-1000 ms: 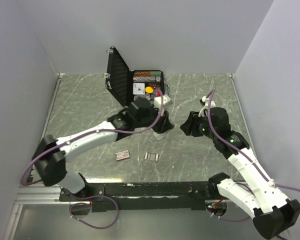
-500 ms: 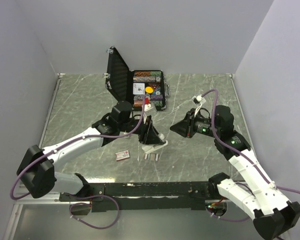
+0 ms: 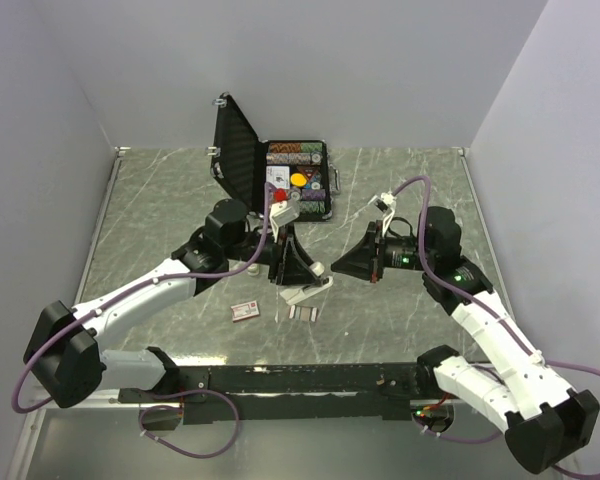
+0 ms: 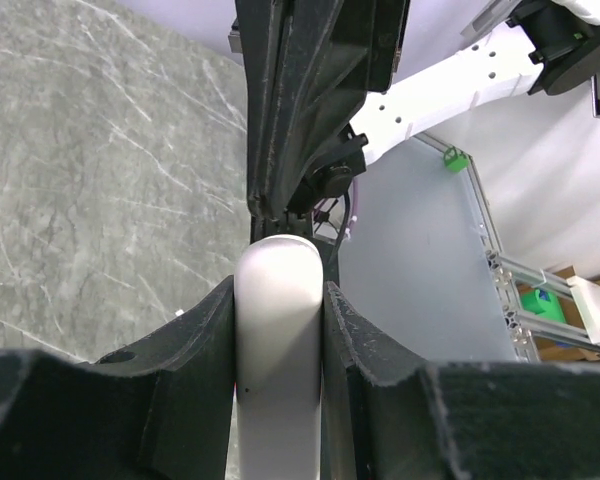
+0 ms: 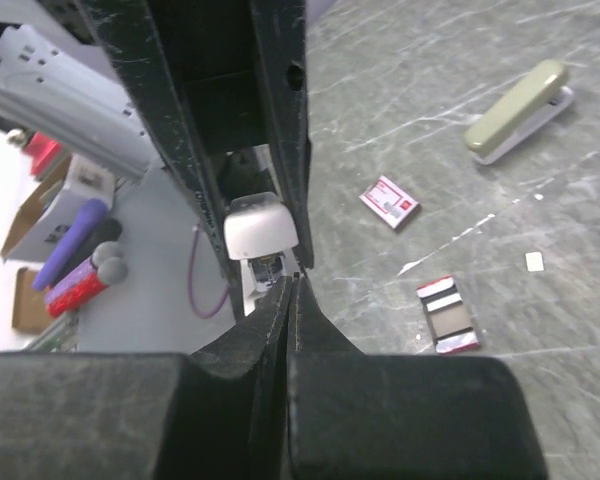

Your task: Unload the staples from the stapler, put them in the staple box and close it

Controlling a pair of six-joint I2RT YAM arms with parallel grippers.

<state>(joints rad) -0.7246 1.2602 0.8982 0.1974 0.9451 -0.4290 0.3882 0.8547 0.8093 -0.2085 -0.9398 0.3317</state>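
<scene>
Staples (image 3: 302, 312): short silvery strips lying side by side on the grey table (image 3: 160, 200), toward its near edge, just at 6 o'clock of the white stapler (image 3: 308, 292) in the top view. Left gripper (image 4: 277, 295) is partly closed, both fingers clamped against the stapler's rounded white body. Right gripper (image 5: 293, 288) sits at 3 o'clock of the stapler, jaws pressed fully together, tips pointing at the stapler's end; whether anything thin is pinched, cannot tell. Red-and-white flat box (image 3: 245, 310) lies at 9 o'clock of the staples, apart from them. Olive stapler (image 5: 520, 105) lies on the table. Open black case (image 3: 280, 180) at 12 o'clock.
</scene>
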